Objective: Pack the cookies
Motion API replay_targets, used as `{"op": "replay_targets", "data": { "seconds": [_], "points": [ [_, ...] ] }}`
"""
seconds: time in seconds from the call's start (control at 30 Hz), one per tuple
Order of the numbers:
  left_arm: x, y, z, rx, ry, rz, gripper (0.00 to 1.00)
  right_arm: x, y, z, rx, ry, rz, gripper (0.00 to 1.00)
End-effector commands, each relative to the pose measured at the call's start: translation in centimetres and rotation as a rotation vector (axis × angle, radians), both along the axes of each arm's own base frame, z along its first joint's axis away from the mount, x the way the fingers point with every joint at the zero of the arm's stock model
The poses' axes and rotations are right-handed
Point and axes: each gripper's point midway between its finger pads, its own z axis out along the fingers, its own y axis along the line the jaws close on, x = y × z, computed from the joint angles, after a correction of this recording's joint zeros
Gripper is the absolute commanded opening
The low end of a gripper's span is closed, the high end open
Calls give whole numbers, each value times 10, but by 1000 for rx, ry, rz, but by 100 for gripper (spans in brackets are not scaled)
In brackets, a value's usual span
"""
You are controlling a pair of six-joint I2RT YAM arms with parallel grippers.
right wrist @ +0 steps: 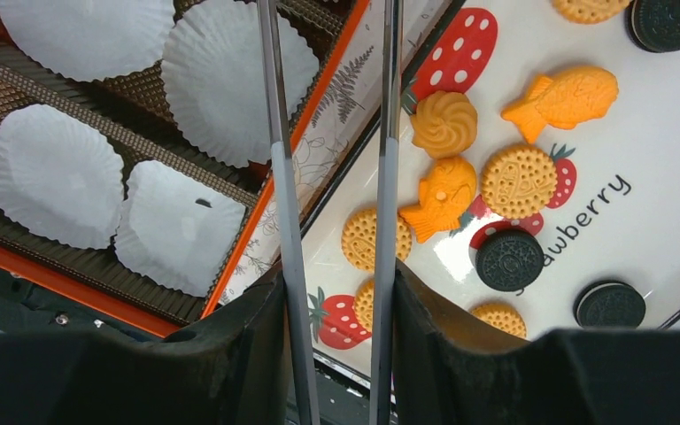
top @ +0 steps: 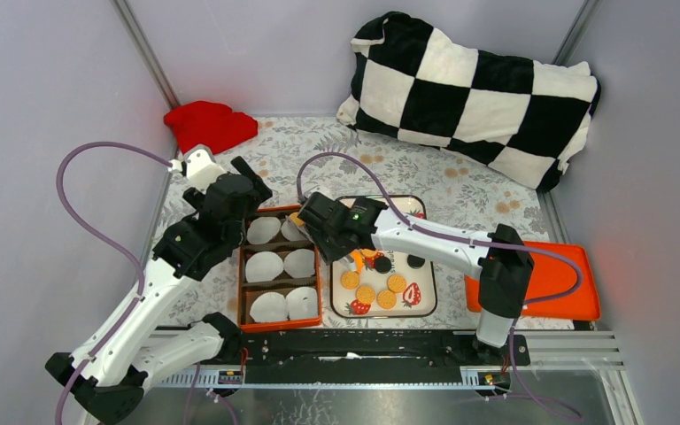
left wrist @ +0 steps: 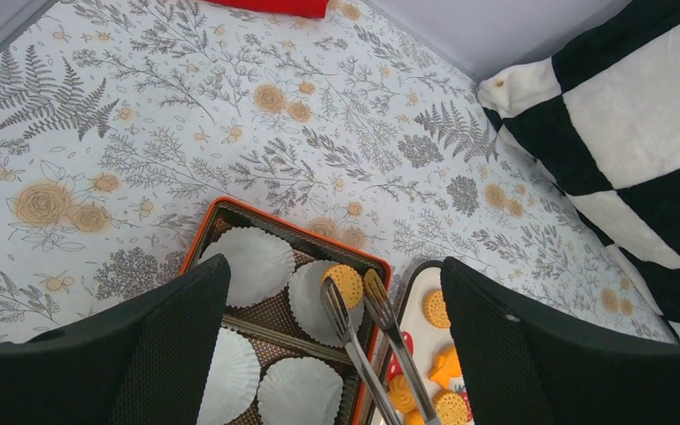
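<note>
Cookies (right wrist: 518,181): most lie flat and loose on the strawberry-print tray (right wrist: 655,133), just right of the box. They are mostly golden, with a few black ones (right wrist: 509,259) among them.
Round ones: plain discs with no long axis, faces up.
Fish-shaped biscuits (right wrist: 562,96): there are two. In the right wrist view one lies nearly across the picture. The other (right wrist: 441,197) is slanted from lower left to upper right and touches a round biscuit beside it. Both have their tails at the lower left in that view.
Held cookie: one round golden biscuit (left wrist: 345,282) sits between the tips of the tongs (right wrist: 282,195), face up, over a white paper cup (left wrist: 310,310). Whether it rests on the cup I cannot tell.
Tongs: their long axis runs straight out from the right hand, crossing the tray edge and the box rim, with the tips over the box.
Right hand (right wrist: 332,301): clamped narrow on the two metal arms of the tongs.
Box (left wrist: 294,232): orange-rimmed, with three rows of two paper cups. The cookie is over the far right cup.
Left hand (left wrist: 335,264): spread wide and holding nothing, above the far end of the box.
Table (left wrist: 186,106): covered in a floral cloth, with a black-and-white checkered pillow (top: 474,97) at its far right.
</note>
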Motion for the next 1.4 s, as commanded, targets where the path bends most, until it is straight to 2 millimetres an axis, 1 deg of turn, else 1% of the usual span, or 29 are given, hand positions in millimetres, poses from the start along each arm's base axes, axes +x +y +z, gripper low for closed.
{"op": "replay_targets", "data": {
  "seconds": [0.0, 0.07, 0.1, 0.17, 0.2, 0.23, 0.27, 0.3, 0.4, 0.47, 0.57, 0.63, 0.7, 0.8, 0.87, 0.97, 1.1, 1.23, 1.3, 1.37],
  "points": [
    [-1, 7, -7, 21, 19, 24, 93, 2, 19, 20, 64, -23, 35, 0],
    [-1, 6, -9, 21, 22, 22, 93, 2, 18, 17, 47, -17, 33, 5],
    [-1, 5, -10, 21, 25, 16, 94, 2, 17, 16, 41, -17, 34, 11],
    [0, 4, -11, 20, 27, 7, 95, 0, 16, 17, 38, -20, 34, 29],
    [0, 2, -12, 25, 31, -2, 95, 0, 16, 17, 40, -24, 33, 35],
    [0, 2, -12, 25, 32, -7, 95, 0, 16, 19, 47, -28, 33, 38],
    [1, 0, -13, 26, 35, -15, 95, 0, 16, 19, 51, -29, 33, 39],
    [1, -1, -13, 25, 32, -21, 96, 0, 16, 20, 51, -32, 29, 44],
    [1, -2, -12, 20, 27, -35, 96, 1, 15, 22, 53, -40, 22, 47],
    [-1, -2, -12, 18, 22, -40, 96, 1, 14, 22, 53, -39, 19, 52],
    [-2, -1, -11, 19, 15, -42, 97, 1, 15, 22, 58, -37, 19, 53],
    [-3, 0, -10, 19, 11, -40, 97, 2, 14, 26, 60, -49, 9, 49],
    [-4, -1, -10, 18, 10, -47, 97, 4, 10, 33, 68, -74, -11, 48],
    [-3, -2, -10, 16, 11, -52, 97, 5, -6, 49, 74, -118, -54, 47],
    [-3, -3, -10, 13, 10, -54, 97, 3, -21, 59, 72, -137, -89, 47],
    [-1, -7, -11, 4, 10, -71, 97, -4, -48, 64, 68, -147, -147, 48],
    [4, -17, -15, -11, 18, -104, 97, -23, -79, 53, 52, -104, -214, 50],
    [9, -27, -19, -22, 31, -135, 97, -36, -104, 27, 7, -66, -264, 52],
    [10, -30, -21, -30, 33, -146, 97, -38, -109, 16, -11, -64, -272, 52],
    [10, -31, -21, -34, 31, -150, 97, -36, -111, 7, -30, -71, -275, 52]
  ]
}}
